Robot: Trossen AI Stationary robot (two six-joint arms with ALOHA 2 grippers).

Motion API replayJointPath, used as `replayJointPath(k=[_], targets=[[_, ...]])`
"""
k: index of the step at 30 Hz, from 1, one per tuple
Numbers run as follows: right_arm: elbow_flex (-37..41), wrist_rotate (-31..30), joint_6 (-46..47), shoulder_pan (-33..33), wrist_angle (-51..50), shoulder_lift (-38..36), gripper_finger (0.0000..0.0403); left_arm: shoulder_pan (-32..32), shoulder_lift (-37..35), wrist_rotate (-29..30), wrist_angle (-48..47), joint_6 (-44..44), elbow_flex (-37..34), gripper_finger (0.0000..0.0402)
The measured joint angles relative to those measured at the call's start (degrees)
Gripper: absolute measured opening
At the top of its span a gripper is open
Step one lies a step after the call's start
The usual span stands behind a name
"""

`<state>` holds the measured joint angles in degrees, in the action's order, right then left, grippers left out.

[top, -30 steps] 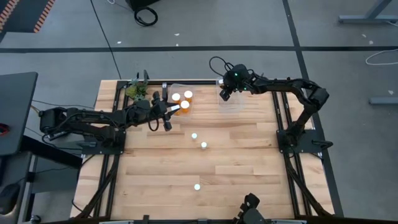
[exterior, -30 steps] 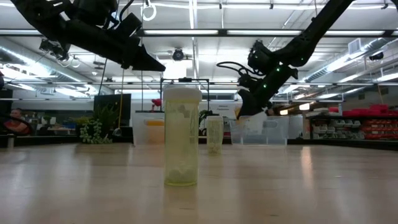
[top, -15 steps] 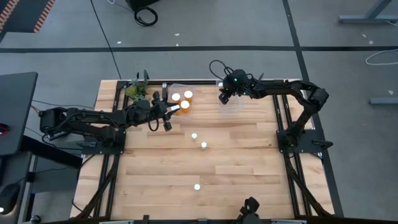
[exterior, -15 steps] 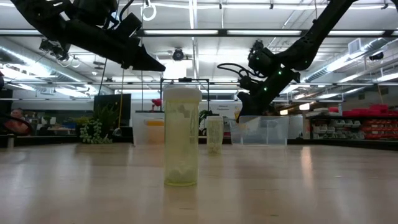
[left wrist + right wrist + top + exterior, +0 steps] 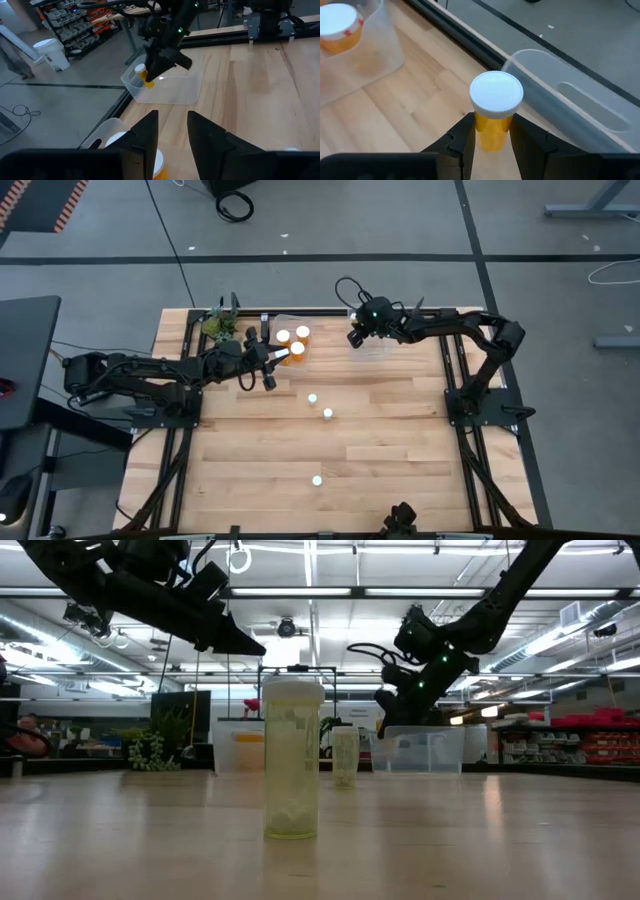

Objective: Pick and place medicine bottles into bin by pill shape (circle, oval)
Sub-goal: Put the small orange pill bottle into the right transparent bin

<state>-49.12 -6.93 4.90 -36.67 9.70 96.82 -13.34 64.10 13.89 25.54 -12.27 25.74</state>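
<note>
From above, the light wooden bench (image 5: pixel 400 430) carries two clear plastic bins at its far edge. The left hand (image 5: pixel 268 367) hovers just beside the left clear bin (image 5: pixel 290 340), which holds orange white-capped medicine bottles (image 5: pixel 297 348). The right hand (image 5: pixel 356 337) sits at the far-left corner of the right clear bin (image 5: pixel 378 345). Three more white-capped bottles (image 5: pixel 327 414) stand apart on the open bench.

At bench height, a tall capped bottle (image 5: pixel 292 758) stands nearest, another (image 5: pixel 345 756) farther back. The right hand (image 5: pixel 392 700) hangs just above the right bin's rim (image 5: pixel 420 730). A green plant-like object (image 5: pixel 152 752) rests at the far left.

The left wrist view shows the left hand's fingers (image 5: pixel 145 131) apart, gripping nothing, above a white cap (image 5: pixel 125 145).

The right wrist view shows the right hand (image 5: pixel 492 135) clamped on an orange white-capped bottle (image 5: pixel 495 111), upright, beside the bin's wall (image 5: pixel 570 107).
</note>
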Motion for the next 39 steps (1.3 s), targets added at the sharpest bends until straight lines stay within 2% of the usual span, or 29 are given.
replayJointPath(k=[6, 12, 21, 39], targets=[[1.90, -3.48, 0.62, 0.96, 6.39, 2.77, 0.0123, 0.00, 0.02, 0.00, -0.61, 0.01, 0.00, 0.0111], [1.94, -5.23, 0.49, 0.05, 6.78, 2.92, 0.0123, 0.00, 0.02, 0.00, -0.61, -0.28, 0.00, 0.0113], [1.96, -5.39, 0.47, -1.55, 4.61, 2.92, 0.0123, 0.00, 0.02, 0.00, -0.66, -0.37, 0.00, 0.0110], [1.92, -4.73, -0.13, -0.52, -0.27, 2.88, 0.0123, 0.00, 0.02, 0.00, -0.70, -0.41, 0.00, 0.0111]])
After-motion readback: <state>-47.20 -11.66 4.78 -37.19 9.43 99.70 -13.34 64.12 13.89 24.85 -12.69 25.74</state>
